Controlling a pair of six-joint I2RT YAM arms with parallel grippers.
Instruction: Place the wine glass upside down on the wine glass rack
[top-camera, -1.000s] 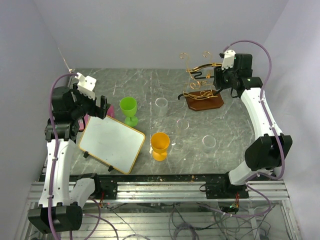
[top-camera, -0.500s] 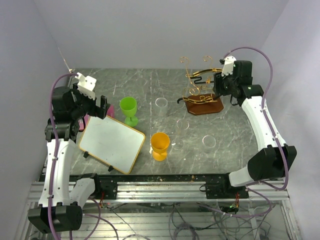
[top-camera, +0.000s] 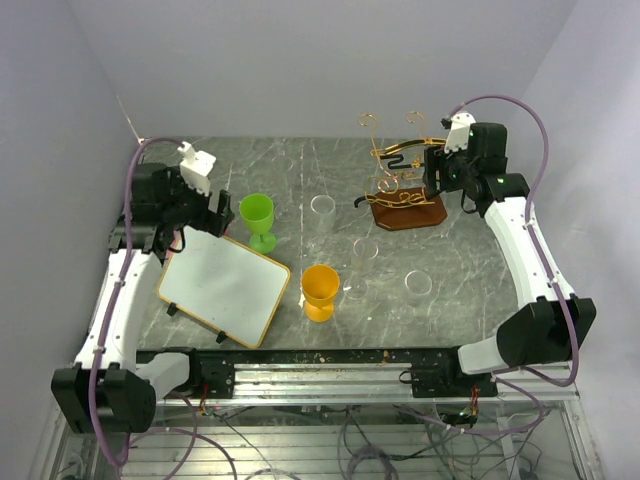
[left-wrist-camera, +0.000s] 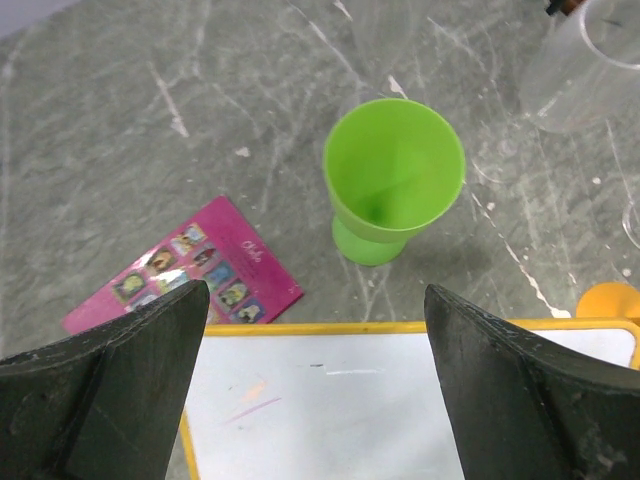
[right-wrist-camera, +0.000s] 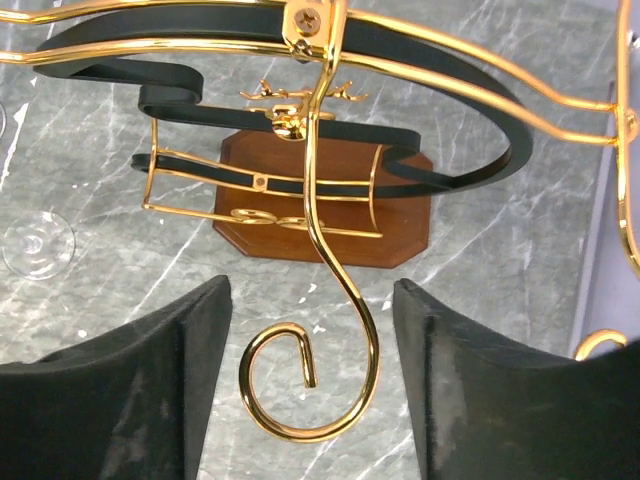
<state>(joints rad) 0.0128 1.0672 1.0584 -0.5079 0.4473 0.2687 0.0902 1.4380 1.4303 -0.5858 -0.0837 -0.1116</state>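
The wine glass rack (top-camera: 398, 170) is gold and black wire on a reddish-brown wooden base (top-camera: 405, 211) at the back right. It fills the right wrist view, base (right-wrist-camera: 330, 205) below. My right gripper (top-camera: 438, 172) is open at the rack's right side. A gold curled hook (right-wrist-camera: 310, 400) hangs between its fingers (right-wrist-camera: 130, 390), touching neither. A clear wine glass (top-camera: 365, 250) stands mid-table; its round shape shows at the left edge of the right wrist view (right-wrist-camera: 37, 243). My left gripper (top-camera: 207, 214) is open and empty over the whiteboard (left-wrist-camera: 400, 410), near a green cup (left-wrist-camera: 393, 175).
A yellow-framed whiteboard (top-camera: 225, 287) lies front left, with a pink card (left-wrist-camera: 185, 280) beside it. A green cup (top-camera: 258, 218), an orange cup (top-camera: 320, 290) and clear tumblers (top-camera: 322, 209) (top-camera: 417, 285) stand mid-table. A clear glass (left-wrist-camera: 590, 60) shows in the left wrist view.
My left arm has swung right and back, bringing its gripper closer to the green cup. My right gripper shifted slightly toward the front along the rack.
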